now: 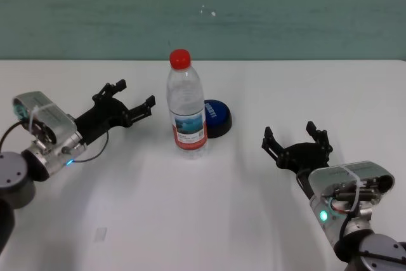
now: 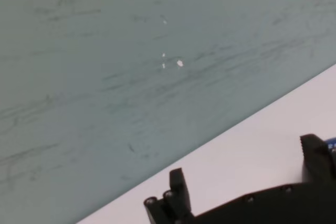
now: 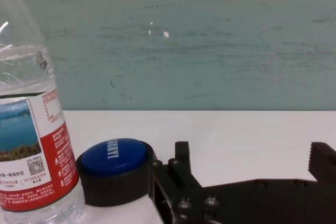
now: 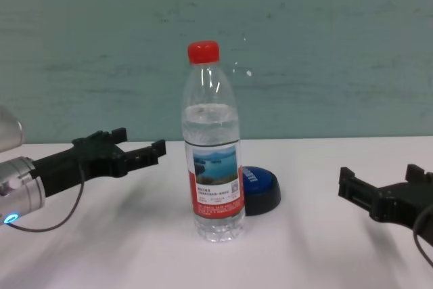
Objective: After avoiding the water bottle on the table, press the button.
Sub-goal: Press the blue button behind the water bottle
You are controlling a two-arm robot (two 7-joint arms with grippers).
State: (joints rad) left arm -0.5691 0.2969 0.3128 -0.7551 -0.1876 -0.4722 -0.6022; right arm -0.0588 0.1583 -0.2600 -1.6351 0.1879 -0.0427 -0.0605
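Hiding button [image 1: 216,117] partly, water bottle [image 1: 186,105]

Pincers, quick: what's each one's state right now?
Left pincer: open, empty, left of the water bottle.
Right pincer: open, empty, right of the button.

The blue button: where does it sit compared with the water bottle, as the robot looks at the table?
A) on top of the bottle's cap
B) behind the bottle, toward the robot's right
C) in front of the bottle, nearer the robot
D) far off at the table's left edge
B: in the head view the button peeks out behind the water bottle, on the robot's right side.
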